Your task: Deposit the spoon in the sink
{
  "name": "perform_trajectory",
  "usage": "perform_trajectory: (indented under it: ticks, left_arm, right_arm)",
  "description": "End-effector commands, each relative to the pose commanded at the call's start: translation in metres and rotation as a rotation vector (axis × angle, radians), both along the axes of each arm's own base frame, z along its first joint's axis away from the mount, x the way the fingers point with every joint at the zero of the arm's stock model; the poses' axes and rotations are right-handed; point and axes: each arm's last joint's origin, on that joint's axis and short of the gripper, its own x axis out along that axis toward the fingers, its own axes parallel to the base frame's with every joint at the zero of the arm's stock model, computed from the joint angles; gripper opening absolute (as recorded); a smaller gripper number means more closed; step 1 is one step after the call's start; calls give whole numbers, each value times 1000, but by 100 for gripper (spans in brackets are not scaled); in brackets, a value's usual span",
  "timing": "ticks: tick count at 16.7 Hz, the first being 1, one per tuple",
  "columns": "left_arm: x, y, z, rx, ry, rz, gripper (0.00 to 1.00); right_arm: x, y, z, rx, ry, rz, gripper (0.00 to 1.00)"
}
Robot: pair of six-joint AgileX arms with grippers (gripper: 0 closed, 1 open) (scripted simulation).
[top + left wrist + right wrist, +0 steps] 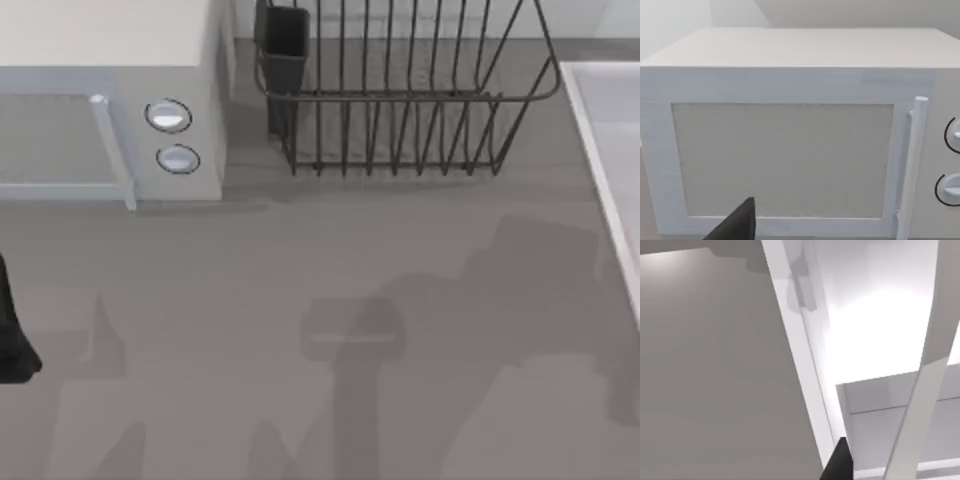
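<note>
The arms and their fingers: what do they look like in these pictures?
Little of them shows. The left arm is a plain black, matte shape at the top view's left edge. In the left wrist view a black, angular finger tip rises before the white box. In the right wrist view a similar black tip stands near the sink rim. No cables or markings show.

Microwave (110, 100) at table's (300, 330) back left, rack (400, 100) just right of it at the back, sink (610, 150) along the right edge, left arm (12, 335) at left edge.
</note>
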Motion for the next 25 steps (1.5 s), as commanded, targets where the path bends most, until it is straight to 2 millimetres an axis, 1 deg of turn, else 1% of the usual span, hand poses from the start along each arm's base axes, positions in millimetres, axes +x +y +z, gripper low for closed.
perform_trajectory:
  ticks: [3,5,7,9,12,15,22,25]
  left_arm:
    - [0,0,0,0,0,0,100]
    - [0,0,0,0,0,0,100]
    - [0,0,0,0,0,0,100]
    - [0,0,0,0,0,0,100]
    - [0,0,0,0,0,0,100]
    - [0,0,0,0,0,0,100]
    - [0,0,0,0,0,0,100]
    - [0,0,0,0,0,0,100]
  right_arm:
    - [56,2,0,-7,-22,2,0]
    - [86,8,-5,-12,-40,-1,0]
    - [109,17,-14,-15,-56,-7,0]
    - [126,26,-26,-17,-66,-16,0]
    - [139,39,-41,-20,-76,-29,0]
    - [144,46,-49,-21,-80,-38,0]
    - [145,43,-50,-22,-85,-44,0]
    - [148,45,-58,-23,-89,-40,0]
